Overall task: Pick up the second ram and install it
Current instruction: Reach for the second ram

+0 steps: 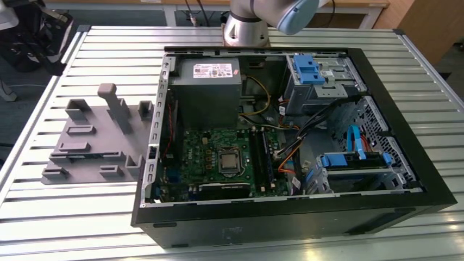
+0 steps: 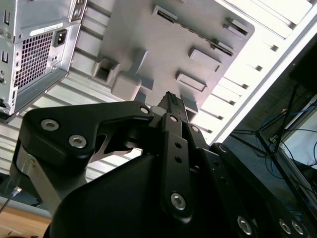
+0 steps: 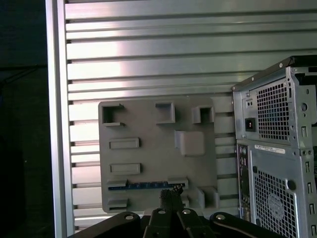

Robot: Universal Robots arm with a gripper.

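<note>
The second ram [image 3: 148, 185] stands on edge in a long slot of the grey fixture plate [image 3: 153, 148], showing as a thin blue-green strip; in the exterior view it is a dark line [image 1: 87, 155] near the plate's front. My gripper [image 3: 171, 194] hangs well above the plate, its fingertips pressed together with nothing between them, lined up near one end of the stick. In the second wrist view the gripper [image 2: 171, 101] points at the same fixture [image 2: 163, 44]. The open computer case [image 1: 290, 136] with its green motherboard [image 1: 217, 157] lies at the exterior view's right of the fixture.
Several raised grey blocks [image 1: 116, 103] stand on the fixture around the slot. The case's rear panel [image 3: 277, 139] rises close beside the plate. The slatted metal table [image 3: 148, 49] ends at an edge [image 3: 54, 119] past the fixture. My arm's base [image 1: 246, 27] stands behind the case.
</note>
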